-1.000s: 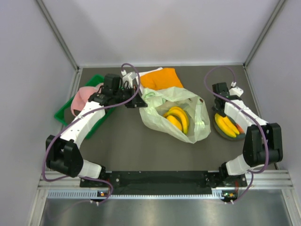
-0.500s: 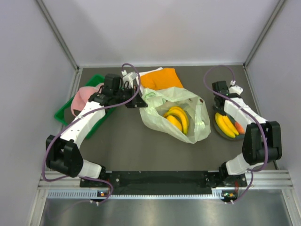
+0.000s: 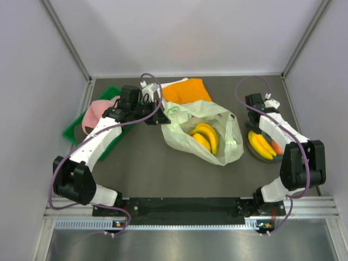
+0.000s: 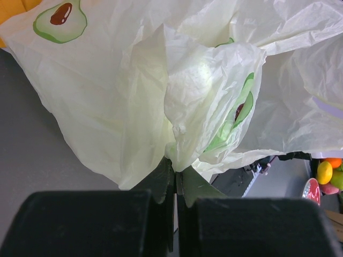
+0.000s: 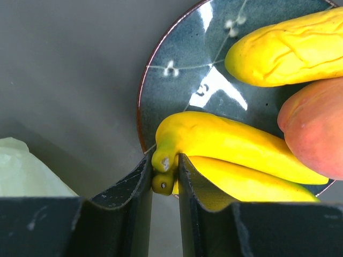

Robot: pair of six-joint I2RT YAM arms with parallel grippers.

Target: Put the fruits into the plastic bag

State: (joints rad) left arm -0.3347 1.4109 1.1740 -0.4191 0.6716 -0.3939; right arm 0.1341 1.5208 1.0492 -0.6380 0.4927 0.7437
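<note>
at the far left a green tray (image 3: pixel 73 133) sits by the wall. the left gripper (image 4: pixel 176 179) has its fingers pressed together on a gathered fold of the plastic bag (image 4: pixel 134 91), pale green and printed with avocado halves, which lies mid-table just in front of an orange cloth (image 3: pixel 187 90). one banana bunch (image 3: pixel 205 136) lies inside the bag. further right, the right gripper (image 5: pixel 165 171) pinches the stem of a second bunch (image 5: pixel 230 144) resting on a blue-grey plate (image 5: pixel 182 59), just beside a reddish fruit (image 5: pixel 313 134).
</note>
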